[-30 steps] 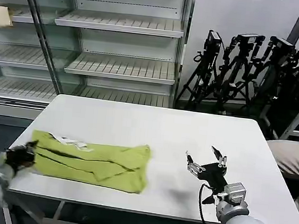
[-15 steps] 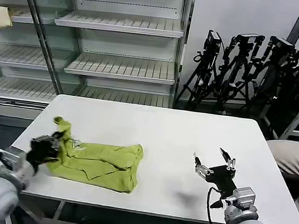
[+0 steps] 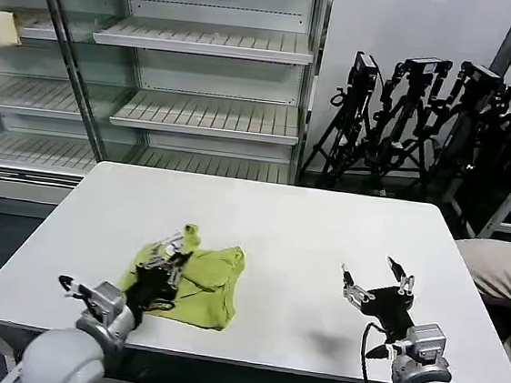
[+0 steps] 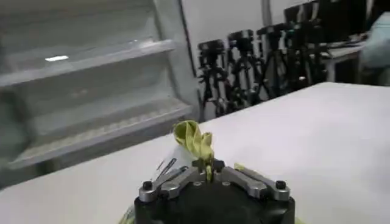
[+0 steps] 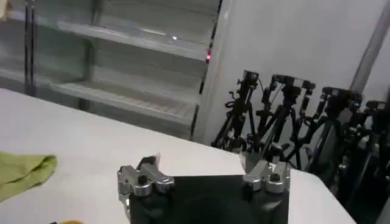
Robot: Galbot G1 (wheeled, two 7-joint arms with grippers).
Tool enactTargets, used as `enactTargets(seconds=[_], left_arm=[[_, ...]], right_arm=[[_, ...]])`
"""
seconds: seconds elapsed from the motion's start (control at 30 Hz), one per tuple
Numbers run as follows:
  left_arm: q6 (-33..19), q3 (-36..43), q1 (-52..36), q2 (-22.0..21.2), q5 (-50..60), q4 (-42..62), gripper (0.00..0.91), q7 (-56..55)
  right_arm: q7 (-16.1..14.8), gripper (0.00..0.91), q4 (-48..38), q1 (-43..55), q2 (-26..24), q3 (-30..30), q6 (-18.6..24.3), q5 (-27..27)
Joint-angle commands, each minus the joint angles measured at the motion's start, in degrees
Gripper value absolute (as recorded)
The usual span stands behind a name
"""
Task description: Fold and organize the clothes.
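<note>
The shirt (image 3: 193, 280) lies bunched on the table (image 3: 280, 221), one edge pinched in the closed left gripper (image 3: 168, 257); the right gripper (image 3: 377, 283) is held wide open, empty; released unevenly, the fold could be spoiled.

Lime yellow-green shirt (image 3: 198, 282), plain, with a small white patch, on a white table (image 3: 279, 231). Behind the table: pale grey shelves (image 3: 204, 76) and black tripods (image 3: 428, 118). Grippers black with silver fingers.

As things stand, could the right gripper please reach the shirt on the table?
Probably yes: the right gripper is open above bare table, nothing stands between it and the shirt, whose other end the left gripper holds.
</note>
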Motion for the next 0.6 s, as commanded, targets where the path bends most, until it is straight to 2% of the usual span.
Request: enactTargets(seconds=[0.03, 0.43, 0.47, 0.5, 0.53, 0.6], left_arm=[[0.1, 9.6, -4.1, -3.3, 2.2, 3.6, 0.02, -0.3], [0.2, 9.7, -7.9, -4.0, 2.3, 7.7, 0.02, -0.9], [0.3, 9.9, -8.1, -4.2, 2.3, 8.1, 0.06, -1.1], [0.6, 10.0, -8.2, -4.3, 2.3, 8.1, 0.453, -1.2], [0.7, 10.4, -8.2, -4.5, 2.2, 8.0, 0.907, -1.6], [0.0, 10.7, -8.0, -4.7, 2.1, 7.5, 0.907, -1.6]], right_arm=[[0.0, 0.907, 0.7, -1.1, 0.5, 0.6, -0.1, -0.9], [-0.1, 0.907, 0.6, -0.9, 0.3, 0.7, -0.1, -0.9], [-0.1, 0.907, 0.6, -0.9, 0.3, 0.7, -0.1, -0.9], [-0.1, 0.907, 0.6, -0.9, 0.2, 0.8, -0.1, -0.9], [-0.2, 0.907, 0.6, -0.9, 0.2, 0.8, -0.1, -0.8], [-0.2, 0.907, 0.5, -0.9, 0.2, 0.8, -0.1, -0.8]])
